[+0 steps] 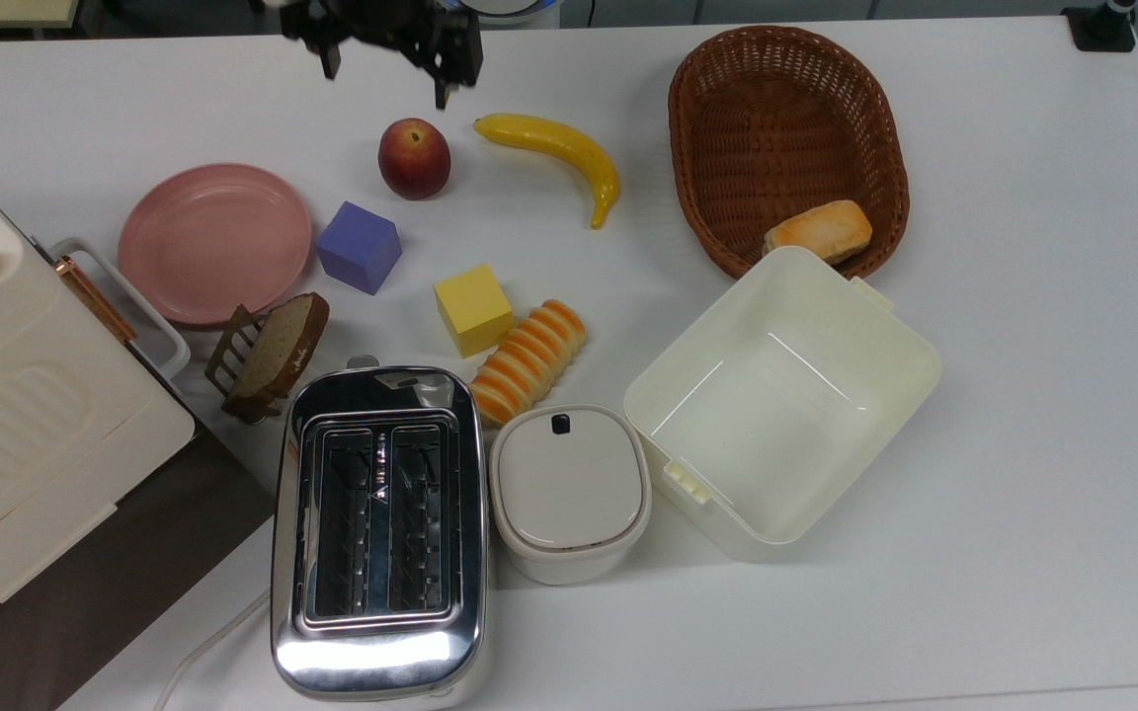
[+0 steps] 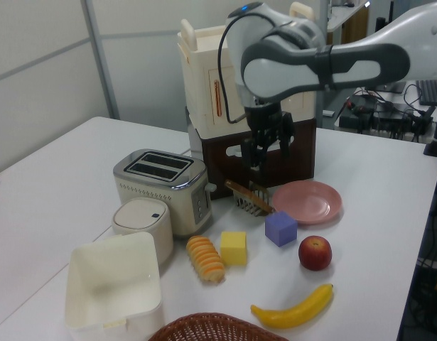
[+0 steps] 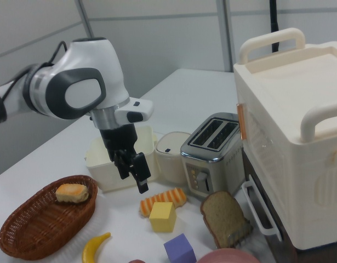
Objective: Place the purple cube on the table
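Observation:
The purple cube (image 1: 360, 247) rests on the white table (image 1: 1023, 395), just to the right of the pink plate (image 1: 213, 242) in the top view. Nothing is touching it. It also shows in the left view as the purple cube (image 2: 281, 228) and low in the right view as the purple cube (image 3: 183, 248). My gripper (image 1: 386, 77) hangs open and empty at the top view's upper edge, well above and beyond the cube. The gripper (image 2: 265, 151) is seen high above the toast rack in the left view, and the gripper (image 3: 133, 178) is raised in the right view.
A peach (image 1: 414, 158) and a banana (image 1: 554, 148) lie below the gripper. A yellow cube (image 1: 472, 308), a ridged bread (image 1: 529, 360), a toast rack (image 1: 268, 355), a toaster (image 1: 376, 523), a lidded pot (image 1: 569, 489), an open box (image 1: 781, 395) and a basket (image 1: 786, 128) crowd the middle.

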Tool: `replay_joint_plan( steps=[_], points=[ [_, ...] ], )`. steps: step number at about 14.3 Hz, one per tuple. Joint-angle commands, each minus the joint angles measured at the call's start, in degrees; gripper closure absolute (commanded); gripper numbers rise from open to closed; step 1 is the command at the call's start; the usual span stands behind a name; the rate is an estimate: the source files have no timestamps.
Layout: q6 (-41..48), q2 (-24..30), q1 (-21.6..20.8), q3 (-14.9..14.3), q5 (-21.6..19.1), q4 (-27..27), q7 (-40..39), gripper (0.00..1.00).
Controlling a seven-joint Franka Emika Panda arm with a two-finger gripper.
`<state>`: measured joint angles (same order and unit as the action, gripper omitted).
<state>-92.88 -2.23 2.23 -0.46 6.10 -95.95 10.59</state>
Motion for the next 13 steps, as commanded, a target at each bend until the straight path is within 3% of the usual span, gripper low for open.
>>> replay_joint_plan(
  steps=[1,6,13],
  points=[
    [1.9,1.4,-3.7,-4.8,-2.3,1.1,-2.1,0.00],
    [5.8,0.9,-3.2,-5.2,-2.7,2.7,-10.6,0.00],
    [5.3,0.4,-3.0,-5.2,-4.2,3.3,-10.9,0.00]
  ],
)
